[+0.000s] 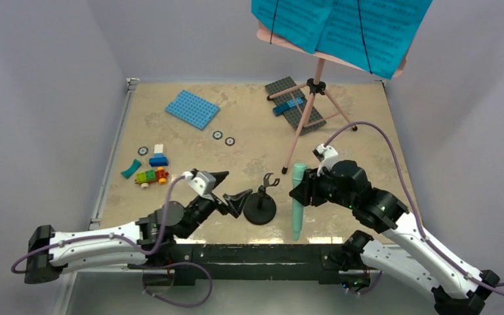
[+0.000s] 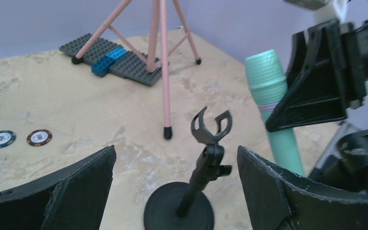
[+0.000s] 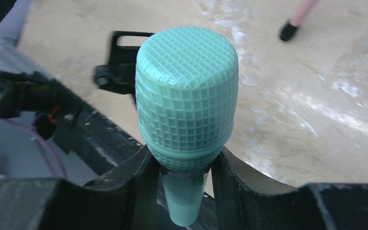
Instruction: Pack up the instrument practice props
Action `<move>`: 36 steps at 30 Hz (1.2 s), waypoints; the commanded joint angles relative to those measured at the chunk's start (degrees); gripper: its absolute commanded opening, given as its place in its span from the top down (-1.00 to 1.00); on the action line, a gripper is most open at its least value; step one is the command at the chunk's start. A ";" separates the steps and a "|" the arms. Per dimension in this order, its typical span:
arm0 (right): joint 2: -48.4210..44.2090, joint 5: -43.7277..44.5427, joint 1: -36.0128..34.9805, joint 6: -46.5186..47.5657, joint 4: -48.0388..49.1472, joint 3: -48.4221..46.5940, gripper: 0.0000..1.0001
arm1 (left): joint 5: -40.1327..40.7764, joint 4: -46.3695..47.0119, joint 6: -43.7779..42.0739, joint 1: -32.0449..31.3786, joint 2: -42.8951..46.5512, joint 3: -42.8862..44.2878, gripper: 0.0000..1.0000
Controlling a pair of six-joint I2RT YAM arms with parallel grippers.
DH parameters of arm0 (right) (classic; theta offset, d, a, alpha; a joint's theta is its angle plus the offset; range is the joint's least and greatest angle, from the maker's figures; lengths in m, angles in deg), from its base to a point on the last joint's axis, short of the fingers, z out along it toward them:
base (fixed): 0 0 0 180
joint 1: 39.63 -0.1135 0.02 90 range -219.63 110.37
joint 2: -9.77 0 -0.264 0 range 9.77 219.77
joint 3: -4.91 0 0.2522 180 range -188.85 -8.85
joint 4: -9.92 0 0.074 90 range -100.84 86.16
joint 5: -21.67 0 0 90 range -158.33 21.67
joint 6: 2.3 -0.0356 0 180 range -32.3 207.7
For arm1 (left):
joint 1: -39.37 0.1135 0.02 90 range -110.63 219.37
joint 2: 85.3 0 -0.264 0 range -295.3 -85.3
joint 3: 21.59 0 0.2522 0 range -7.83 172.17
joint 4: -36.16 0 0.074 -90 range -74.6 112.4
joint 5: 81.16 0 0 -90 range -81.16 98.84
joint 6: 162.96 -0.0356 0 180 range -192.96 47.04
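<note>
Mint-green toy microphone (image 1: 298, 197) stands upright at lower centre-right of the top view, clamped just below its head between the right gripper (image 3: 184, 184) jaws. Left gripper (image 2: 176, 155) jaws stand wide apart. Small black mic stand (image 2: 202, 167) sits upright just beyond them, centred on the gap, untouched. Pink music stand (image 1: 305, 121) with cyan pages (image 1: 341, 26) occupies the upper right.

Your left gripper (image 2: 176, 149) with jaws spread wide, small black mic stand (image 2: 199, 177) upright between them and touching neither, mint-green microphone (image 2: 268, 81) just right of it, clamped in your right gripper (image 2: 287, 108), pink tripod legs (image 2: 164, 72) behind, grey baseplate (image 2: 124, 64) with blue brick (image 2: 108, 60) beneath them, two round tokens (image 2: 1, 139) far left.
</note>
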 commanded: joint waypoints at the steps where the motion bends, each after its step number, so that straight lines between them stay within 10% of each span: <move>1: -3.08 -14.93 0.15 2.23 7.90 -4.55 1.00 | -9.40 -15.71 6.49 0.03 13.60 4.07 -1.00; 8: 2.19 -27.51 0.00 0.26 12.64 -13.11 1.00 | -26.54 -21.68 17.00 0.05 25.72 4.49 -1.00; 17: 12.16 -29.44 -4.37 -2.08 18.20 -23.26 1.00 | -40.20 -15.11 18.34 0.05 12.63 9.80 -1.00; 36: 17.56 -24.14 -14.35 -7.30 33.23 -19.30 1.00 | -34.86 -0.50 20.94 0.03 10.70 4.35 -0.90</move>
